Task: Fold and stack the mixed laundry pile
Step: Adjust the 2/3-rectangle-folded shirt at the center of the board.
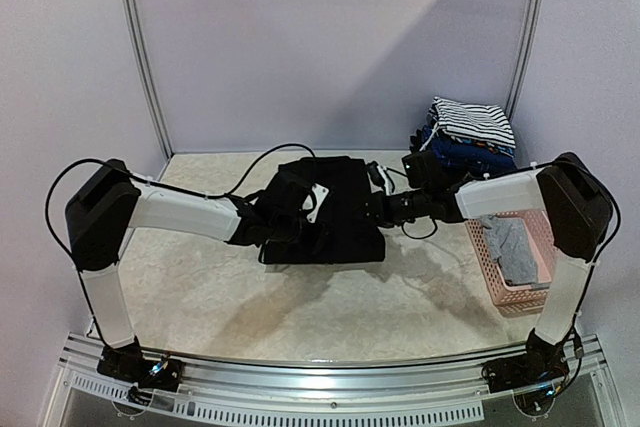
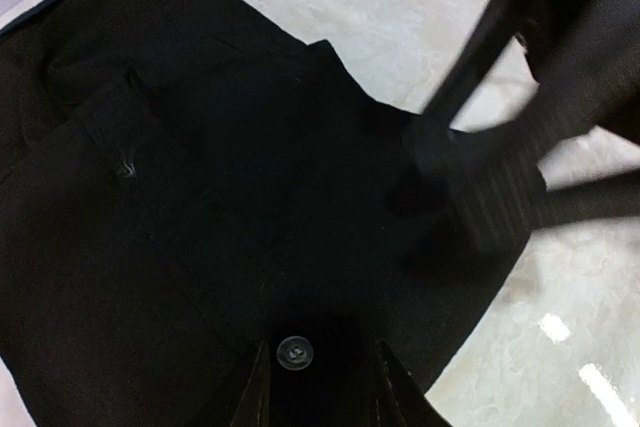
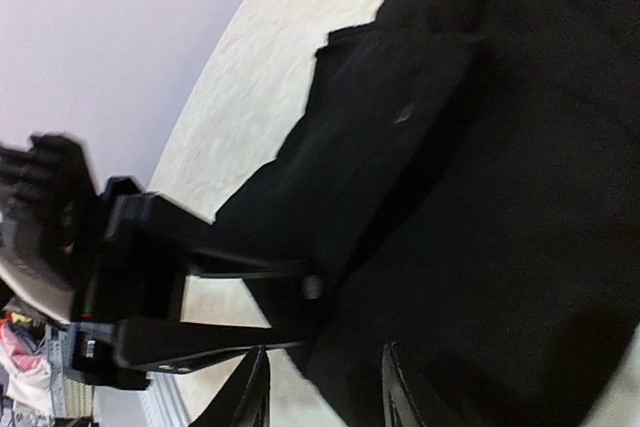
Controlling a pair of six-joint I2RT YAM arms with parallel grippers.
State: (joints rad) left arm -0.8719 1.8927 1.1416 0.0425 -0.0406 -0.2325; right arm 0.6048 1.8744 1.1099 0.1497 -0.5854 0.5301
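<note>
A large black garment (image 1: 335, 232) lies folded flat mid-table; it fills the left wrist view (image 2: 200, 197) and the right wrist view (image 3: 520, 197). My left gripper (image 1: 305, 215) points down on it, jaws apart (image 2: 322, 367), with a small pale button (image 2: 294, 351) between the fingertips. My right gripper (image 1: 375, 209) is at the garment's right edge, open (image 3: 322, 387), over cloth and bare table. Its blurred fingers (image 2: 470, 57) show in the left wrist view. A striped garment (image 1: 472, 122) tops a folded stack at the back right. A grey garment (image 1: 512, 247) lies in the basket.
A pink lattice basket (image 1: 500, 297) stands at the right, under the right arm. Folded blue clothes (image 1: 465, 152) lie under the striped one in the back right corner. Walls close the table at the back and sides. A metal rail runs along the near edge.
</note>
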